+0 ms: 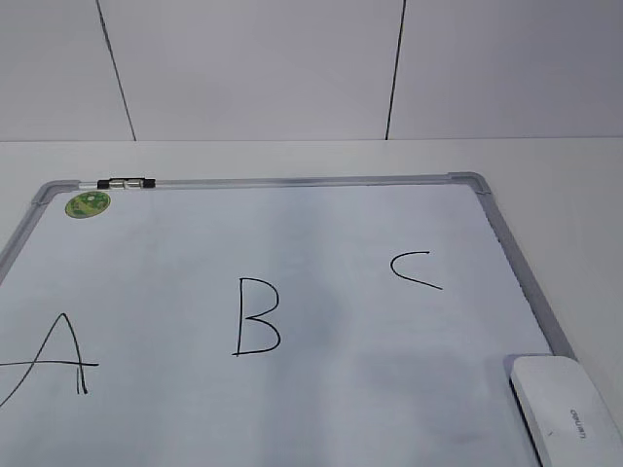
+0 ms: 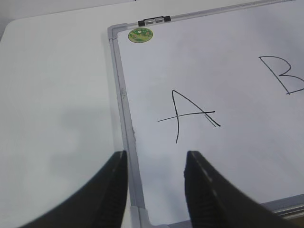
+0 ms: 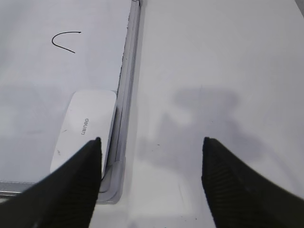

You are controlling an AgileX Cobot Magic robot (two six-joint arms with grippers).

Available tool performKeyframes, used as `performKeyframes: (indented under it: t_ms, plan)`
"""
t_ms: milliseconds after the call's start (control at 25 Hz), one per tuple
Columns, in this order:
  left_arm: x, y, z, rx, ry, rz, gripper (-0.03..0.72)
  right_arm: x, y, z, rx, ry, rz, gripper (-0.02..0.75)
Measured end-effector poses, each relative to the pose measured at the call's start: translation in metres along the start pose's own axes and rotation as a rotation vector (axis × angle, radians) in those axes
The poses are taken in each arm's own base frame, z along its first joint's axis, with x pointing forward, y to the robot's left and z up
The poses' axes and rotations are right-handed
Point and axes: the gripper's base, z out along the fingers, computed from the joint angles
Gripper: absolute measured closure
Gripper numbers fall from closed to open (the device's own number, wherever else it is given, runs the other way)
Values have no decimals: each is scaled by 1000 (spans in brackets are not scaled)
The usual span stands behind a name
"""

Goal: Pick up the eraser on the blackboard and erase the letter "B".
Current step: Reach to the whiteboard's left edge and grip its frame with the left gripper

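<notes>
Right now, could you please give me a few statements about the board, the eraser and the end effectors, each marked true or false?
1. The eraser lies at the blackboard's near right corner. True.
2. The letter "B" is already wiped off. False: it is intact.
3. The right end effector grips the eraser. False: it is open, the eraser beside its left finger.
4. The left end effector is open over the board's left frame. True.

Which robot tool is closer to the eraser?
The right one. The right tool hangs open just beside the eraser, at the board's right edge. The left tool is open over the board's far left edge, near the A.
</notes>
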Motion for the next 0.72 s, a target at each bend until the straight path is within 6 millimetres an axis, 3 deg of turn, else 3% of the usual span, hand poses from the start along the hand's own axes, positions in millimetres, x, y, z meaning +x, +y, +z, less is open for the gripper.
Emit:
performKeyframes:
  t_ms: [720]
  plan:
    - [0, 0, 0, 0, 0, 0, 384, -8, 0, 7, -1, 66, 65, 243]
